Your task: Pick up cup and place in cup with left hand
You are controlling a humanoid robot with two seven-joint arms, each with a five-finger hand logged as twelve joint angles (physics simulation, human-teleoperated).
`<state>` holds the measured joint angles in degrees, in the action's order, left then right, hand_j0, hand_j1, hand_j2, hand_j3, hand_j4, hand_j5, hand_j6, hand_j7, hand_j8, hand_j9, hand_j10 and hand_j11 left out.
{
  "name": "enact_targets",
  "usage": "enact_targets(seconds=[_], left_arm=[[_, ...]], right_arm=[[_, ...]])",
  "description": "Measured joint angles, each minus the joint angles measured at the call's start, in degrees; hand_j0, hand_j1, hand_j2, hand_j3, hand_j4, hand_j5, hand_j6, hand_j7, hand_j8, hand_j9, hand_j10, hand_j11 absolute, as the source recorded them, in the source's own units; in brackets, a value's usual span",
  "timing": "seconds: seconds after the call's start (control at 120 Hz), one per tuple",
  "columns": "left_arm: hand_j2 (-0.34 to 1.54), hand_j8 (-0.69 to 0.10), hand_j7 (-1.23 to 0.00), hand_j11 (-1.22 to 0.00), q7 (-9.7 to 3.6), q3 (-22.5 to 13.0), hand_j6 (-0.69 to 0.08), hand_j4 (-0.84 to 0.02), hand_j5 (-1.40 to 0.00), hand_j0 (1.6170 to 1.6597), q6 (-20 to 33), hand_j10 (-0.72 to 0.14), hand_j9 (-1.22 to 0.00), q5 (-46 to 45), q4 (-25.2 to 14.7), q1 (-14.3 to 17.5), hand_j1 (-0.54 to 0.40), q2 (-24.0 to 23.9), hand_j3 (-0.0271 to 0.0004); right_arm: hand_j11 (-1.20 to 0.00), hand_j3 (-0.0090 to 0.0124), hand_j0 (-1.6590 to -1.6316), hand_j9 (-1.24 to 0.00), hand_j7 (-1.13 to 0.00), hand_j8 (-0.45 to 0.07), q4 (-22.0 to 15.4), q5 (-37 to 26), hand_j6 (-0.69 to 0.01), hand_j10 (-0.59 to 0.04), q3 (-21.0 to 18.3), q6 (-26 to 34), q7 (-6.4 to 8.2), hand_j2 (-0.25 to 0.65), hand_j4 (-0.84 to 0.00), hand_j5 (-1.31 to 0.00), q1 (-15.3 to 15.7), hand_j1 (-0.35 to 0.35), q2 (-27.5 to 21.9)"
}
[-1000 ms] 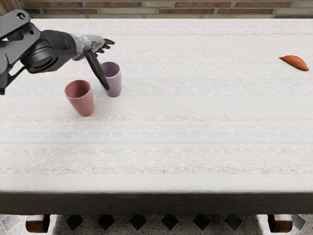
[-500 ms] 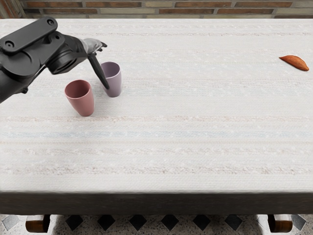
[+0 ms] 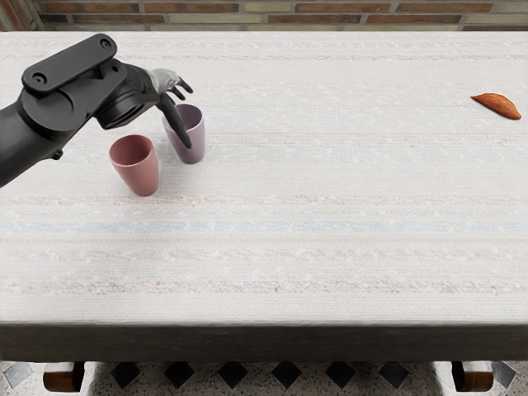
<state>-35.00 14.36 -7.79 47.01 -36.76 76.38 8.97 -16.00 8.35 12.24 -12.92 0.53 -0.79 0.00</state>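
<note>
Purple cup [image 3: 196,136]: upright on the left part of the surface [image 3: 289,231], mouth up. Pink cup [image 3: 139,169]: also upright, just beside it, nearer me and further left, apart from it; neither cup sat inside the other. My left hand [image 3: 167,82] was at the purple cup, arm in from the left, fingers [image 3: 176,123] spread wide, no grip on either cup. One long dark digit slanted down across the purple cup's near left side; couldn't tell if it touched. The others pointed out past the far side of the rim. Surface was whitish with faint stripes. Orange-brown pointed item [image 3: 497,106] lay well apart, far right. Brick wall [image 3: 330,17] ran behind, patterned floor [image 3: 286,374] showed below the near edge.
</note>
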Motion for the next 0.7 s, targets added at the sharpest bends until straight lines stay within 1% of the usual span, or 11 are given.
enact_targets(seconds=[0.25, 0.367, 0.5, 0.542, 0.55, 0.658, 0.675, 0.7], left_arm=[[0.07, -0.322, -0.42, -0.42, 0.0, -0.8, -0.322, -0.321, -0.42, 1.6581, 0.0, -0.321, -0.42, 0.0, 0.0, 0.0, -0.033, 0.1, 0.0], [0.08, -0.355, -0.46, -0.47, 0.0, -0.8, -0.341, -0.373, -0.46, 1.658, 0.1, -0.367, -0.47, 0.1, 0.0, -0.1, -0.079, 0.1, 0.0], [0.09, -0.368, -0.51, -0.52, 0.0, -0.9, -0.356, -0.421, -0.5, 1.6578, 0.0, -0.409, -0.52, 0.2, 0.0, -0.1, -0.118, 0.0, 0.0], [0.07, -0.333, -0.52, -0.54, 0.0, -0.8, -0.329, -0.437, -0.51, 1.6572, 0.1, -0.42, -0.54, 0.3, 0.0, -0.2, -0.122, 0.0, 0.0], [0.07, -0.352, -0.52, -0.54, 0.0, -0.8, -0.332, -0.445, -0.51, 1.6572, 0.1, -0.425, -0.54, 0.3, 0.0, -0.3, -0.125, 0.0, 0.0], [0.13, -0.333, -0.55, -0.56, 0.0, -0.8, -0.333, -0.476, -0.52, 1.6576, 0.2, -0.45, -0.56, 0.4, 0.0, -0.3, -0.147, 0.0, 0.0], [0.13, -0.33, -0.55, -0.57, 0.0, -0.8, -0.32, -0.471, -0.53, 1.6575, 0.2, -0.452, -0.57, 0.4, 0.0, -0.3, -0.149, 0.0, 0.0], [0.13, -0.325, -0.55, -0.58, 0.0, -0.8, -0.328, -0.469, -0.53, 1.6574, 0.2, -0.456, -0.58, 0.4, 0.0, -0.3, -0.151, 0.0, 0.0]], right_arm=[[0.0, 0.0, -1.6581, 0.0, 0.0, 0.0, 0.0, 0.0, 0.0, 0.0, 0.0, 0.0, 0.0, 0.0, 0.0, 0.0, 0.0, -0.349, 0.0], [0.0, 0.0, -1.6581, 0.0, 0.0, 0.0, 0.0, 0.0, 0.0, 0.0, 0.0, 0.0, 0.0, 0.0, 0.0, 0.0, 0.0, -0.349, 0.0], [0.0, 0.0, -1.6581, 0.0, 0.0, 0.0, 0.0, 0.0, 0.0, 0.0, 0.0, 0.0, 0.0, 0.0, 0.0, 0.0, 0.0, -0.349, 0.0], [0.0, 0.0, -1.6581, 0.0, 0.0, 0.0, 0.0, 0.0, 0.0, 0.0, 0.0, 0.0, 0.0, 0.0, 0.0, 0.0, 0.0, -0.349, 0.0], [0.0, 0.0, -1.6581, 0.0, 0.0, 0.0, 0.0, 0.0, 0.0, 0.0, 0.0, 0.0, 0.0, 0.0, 0.0, 0.0, 0.0, -0.349, 0.0], [0.0, 0.0, -1.6581, 0.0, 0.0, 0.0, 0.0, 0.0, 0.0, 0.0, 0.0, 0.0, 0.0, 0.0, 0.0, 0.0, 0.0, -0.349, 0.0], [0.0, 0.0, -1.6581, 0.0, 0.0, 0.0, 0.0, 0.0, 0.0, 0.0, 0.0, 0.0, 0.0, 0.0, 0.0, 0.0, 0.0, -0.349, 0.0], [0.0, 0.0, -1.6581, 0.0, 0.0, 0.0, 0.0, 0.0, 0.0, 0.0, 0.0, 0.0, 0.0, 0.0, 0.0, 0.0, 0.0, -0.349, 0.0]])
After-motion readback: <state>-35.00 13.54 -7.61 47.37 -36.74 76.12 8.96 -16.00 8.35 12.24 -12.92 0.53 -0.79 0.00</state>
